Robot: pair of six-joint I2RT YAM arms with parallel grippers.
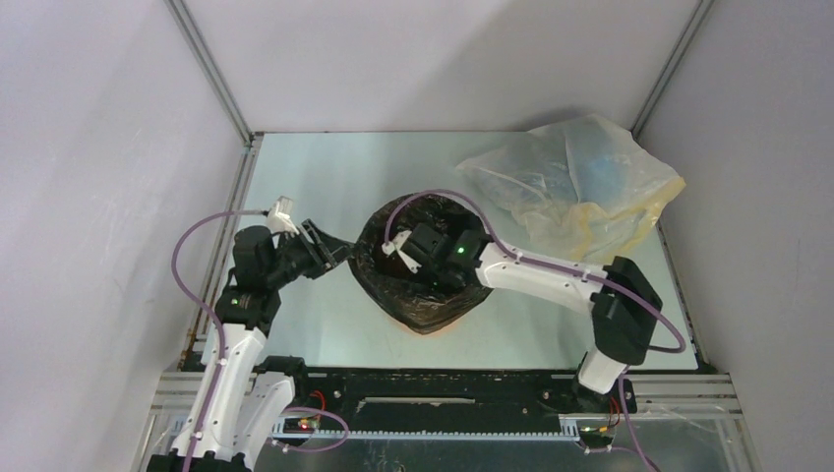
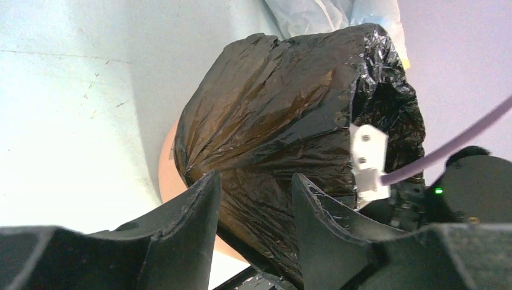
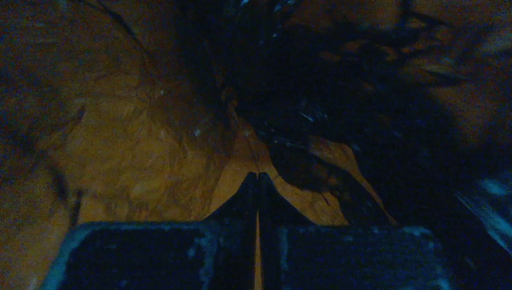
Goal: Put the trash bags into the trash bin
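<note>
Placement, left to right: left tool [image 2: 253, 178] sits against the left wall of the trash bin [image 2: 166, 169], jaws about half apart with no pinch visible, probably steadying the bin. Trash bag [image 2: 272, 109] lines the bin mid-table [image 1: 325, 177], its mouth folded over the rim and draped down the outside. Right tool [image 3: 258, 175] is down inside, jaws fully closed on nothing, which reads as a blunt pusher seating the film against the base.
</note>
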